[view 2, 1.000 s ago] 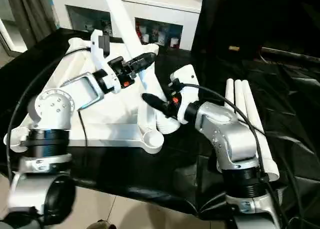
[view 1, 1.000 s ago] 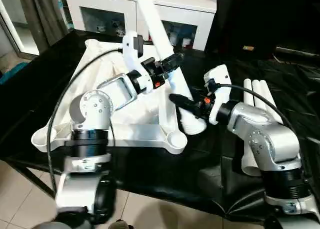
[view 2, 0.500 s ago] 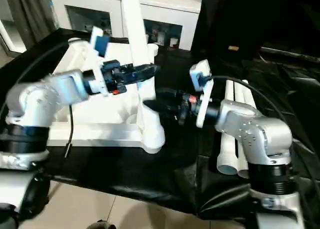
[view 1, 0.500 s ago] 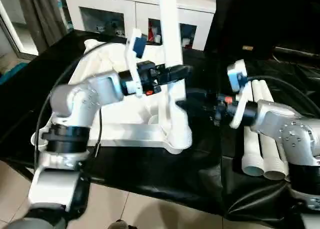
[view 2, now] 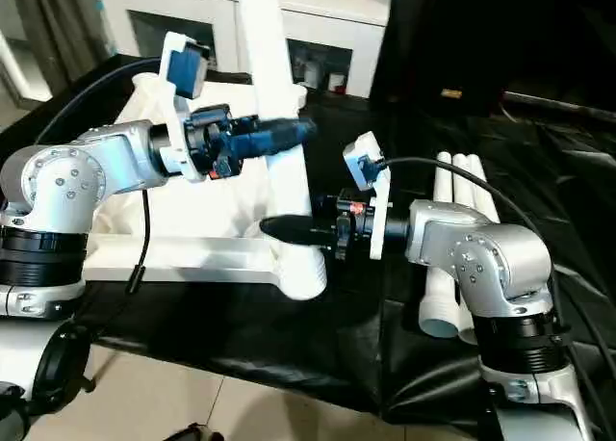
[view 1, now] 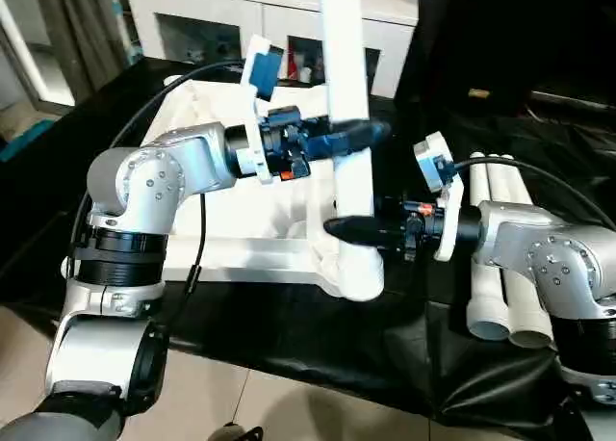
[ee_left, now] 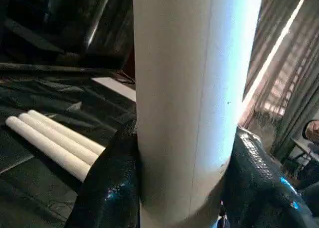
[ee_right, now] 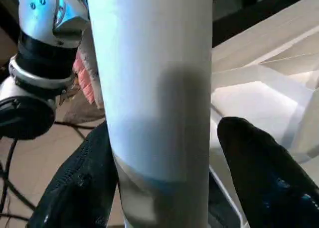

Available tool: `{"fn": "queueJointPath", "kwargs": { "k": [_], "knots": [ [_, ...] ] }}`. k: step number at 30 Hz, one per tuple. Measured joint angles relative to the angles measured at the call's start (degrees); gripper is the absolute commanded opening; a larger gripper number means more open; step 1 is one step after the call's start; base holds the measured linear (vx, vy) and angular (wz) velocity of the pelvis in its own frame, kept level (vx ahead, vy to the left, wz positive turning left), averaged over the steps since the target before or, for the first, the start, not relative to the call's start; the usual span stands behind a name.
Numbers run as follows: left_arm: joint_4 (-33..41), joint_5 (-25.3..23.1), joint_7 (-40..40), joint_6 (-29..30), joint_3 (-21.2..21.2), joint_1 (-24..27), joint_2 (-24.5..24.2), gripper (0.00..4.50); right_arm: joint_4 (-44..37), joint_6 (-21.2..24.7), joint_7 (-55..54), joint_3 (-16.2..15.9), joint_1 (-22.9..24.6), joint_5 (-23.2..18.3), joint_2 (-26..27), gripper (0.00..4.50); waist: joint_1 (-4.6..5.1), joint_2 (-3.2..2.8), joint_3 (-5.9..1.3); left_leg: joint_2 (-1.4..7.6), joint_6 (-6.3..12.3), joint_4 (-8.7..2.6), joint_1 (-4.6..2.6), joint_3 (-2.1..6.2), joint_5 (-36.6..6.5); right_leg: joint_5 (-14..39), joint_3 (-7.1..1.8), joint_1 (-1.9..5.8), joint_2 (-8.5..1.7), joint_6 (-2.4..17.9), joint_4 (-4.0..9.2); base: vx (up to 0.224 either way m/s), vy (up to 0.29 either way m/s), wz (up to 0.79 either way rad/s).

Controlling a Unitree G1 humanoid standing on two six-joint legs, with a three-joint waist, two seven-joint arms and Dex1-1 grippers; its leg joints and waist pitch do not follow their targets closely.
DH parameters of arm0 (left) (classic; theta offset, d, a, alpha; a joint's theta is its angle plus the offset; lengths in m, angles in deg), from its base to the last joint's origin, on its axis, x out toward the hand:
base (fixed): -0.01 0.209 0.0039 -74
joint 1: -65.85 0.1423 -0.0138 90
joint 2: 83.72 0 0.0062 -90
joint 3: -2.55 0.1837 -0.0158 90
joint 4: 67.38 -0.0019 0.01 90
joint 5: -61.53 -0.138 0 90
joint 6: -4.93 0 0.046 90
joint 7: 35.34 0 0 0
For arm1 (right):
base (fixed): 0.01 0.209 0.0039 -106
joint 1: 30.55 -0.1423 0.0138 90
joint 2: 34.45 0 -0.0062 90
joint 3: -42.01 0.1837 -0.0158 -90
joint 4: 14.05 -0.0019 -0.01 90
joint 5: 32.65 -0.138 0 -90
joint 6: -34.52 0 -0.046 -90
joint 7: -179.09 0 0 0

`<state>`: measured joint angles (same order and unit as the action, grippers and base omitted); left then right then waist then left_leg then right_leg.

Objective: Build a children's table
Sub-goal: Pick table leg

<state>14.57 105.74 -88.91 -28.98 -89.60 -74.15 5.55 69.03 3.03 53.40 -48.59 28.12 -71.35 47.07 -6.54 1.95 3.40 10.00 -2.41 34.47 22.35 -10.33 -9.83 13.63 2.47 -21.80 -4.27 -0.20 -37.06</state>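
The white tabletop (view 1: 248,258) lies underside up on the black table. One white leg (view 1: 346,65) stands nearly upright, its lower end at the tabletop's near right corner socket (view 1: 358,279); I cannot tell how deep it sits. My left gripper (view 1: 364,133) is shut on the leg at mid height, and both fingers (ee_left: 107,188) press its sides. My right gripper (view 1: 337,227) straddles the leg lower down, open, with a thin gap beside one finger (ee_right: 259,173). Three spare legs (view 1: 500,258) lie side by side to the right.
A white glass-doored cabinet (view 1: 221,27) stands behind the table. Crumpled black sheeting (view 1: 318,335) covers the table, whose front edge is close below the tabletop corner. The tiled floor (view 1: 29,383) shows at the lower left.
The leaning leg was brought upright and shifted slightly right over the corner socket. My right gripper moved left from beside the leg to around its lower part. The left gripper kept its hold.
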Motion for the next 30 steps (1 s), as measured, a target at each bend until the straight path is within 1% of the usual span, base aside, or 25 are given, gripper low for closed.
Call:
{"fn": "queueJointPath", "kwargs": {
  "k": [10,15,20,30],
  "knots": [
    [0.73,0.03,-3.23,0.27,2.29,0.06,-0.68,1.82,-1.50,-0.17,2.43,-2.50,0.02,-0.02,-2.65,3.17,0.11,0.04,0.01,0.00,0.00,0.00,0.00,-0.01,0.00,0.00,-0.01,-0.01,0.00,0.00,-0.01,0.000,0.000,0.00],
    [1.83,0.04,-4.03,0.66,3.52,0.43,-0.88,1.82,-1.87,-0.57,3.78,-4.29,0.03,0.15,-3.99,3.17,0.08,0.07,0.00,0.00,0.00,0.00,-0.01,-0.01,0.01,0.00,0.00,-0.01,0.00,0.00,-0.02,0.000,0.000,0.00],
    [1.83,-0.01,-4.84,0.74,4.37,0.44,-0.87,1.82,-1.93,-1.21,4.48,-5.52,0.08,0.33,-4.46,3.17,0.07,0.20,-0.04,0.00,0.02,0.01,-0.01,-0.01,0.02,0.00,0.00,0.00,0.00,0.00,-0.02,0.000,0.000,0.00],
    [1.83,-0.01,-5.09,0.73,4.76,0.44,-0.77,1.82,-2.00,-1.61,5.16,-6.63,0.26,0.31,-4.78,3.17,0.07,0.44,-0.07,0.00,0.06,0.01,-0.01,-0.01,0.04,0.00,0.00,0.00,0.00,0.00,-0.02,0.000,0.000,0.00]
  ]
}}
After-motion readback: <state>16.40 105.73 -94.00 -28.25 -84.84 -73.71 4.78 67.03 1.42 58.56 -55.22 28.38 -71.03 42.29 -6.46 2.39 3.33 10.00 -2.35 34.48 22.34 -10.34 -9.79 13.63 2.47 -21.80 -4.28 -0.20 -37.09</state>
